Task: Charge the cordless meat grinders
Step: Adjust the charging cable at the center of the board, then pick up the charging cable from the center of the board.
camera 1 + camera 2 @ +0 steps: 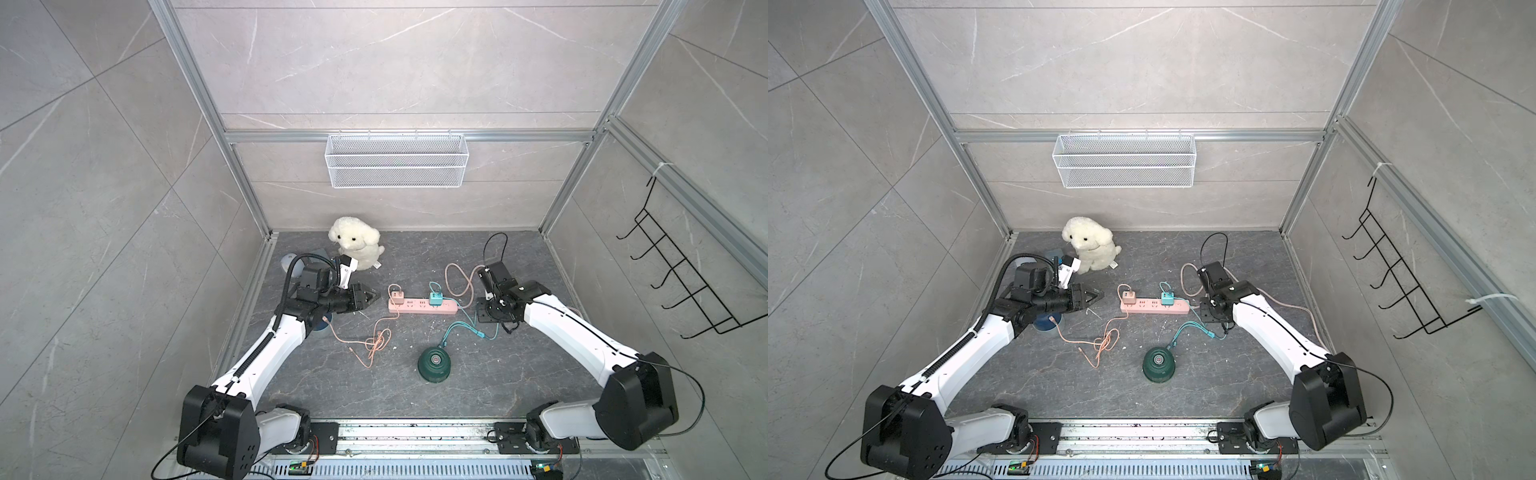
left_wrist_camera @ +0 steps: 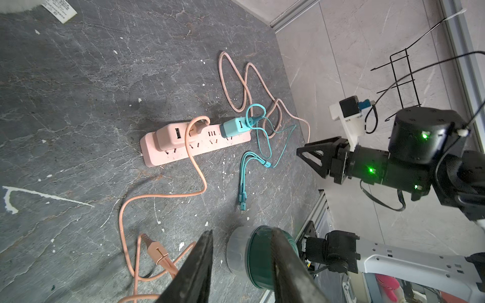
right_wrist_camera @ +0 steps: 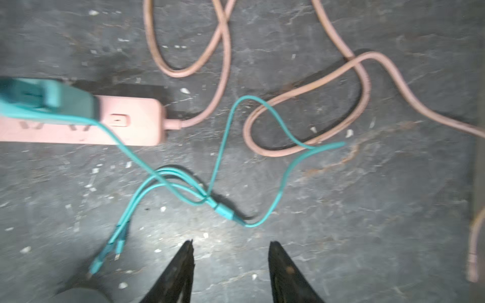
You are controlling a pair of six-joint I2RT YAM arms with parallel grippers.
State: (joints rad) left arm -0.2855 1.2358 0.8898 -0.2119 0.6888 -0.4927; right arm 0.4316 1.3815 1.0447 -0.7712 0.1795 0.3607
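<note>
Sitting squat, seemingly metal-centred green grinder (image 1: 434,365)

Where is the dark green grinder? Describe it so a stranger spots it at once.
On the dark slate table, find the pink power strip at the centre. In front of it, toward the robot's base, stands the dark green grinder. It is the only squat green dome with a round metallic centre on top.

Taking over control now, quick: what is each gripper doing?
Left gripper: open, holding nothing.
Right gripper: open, holding nothing; the teal cable lies loose on the floor in front of it.
</note>
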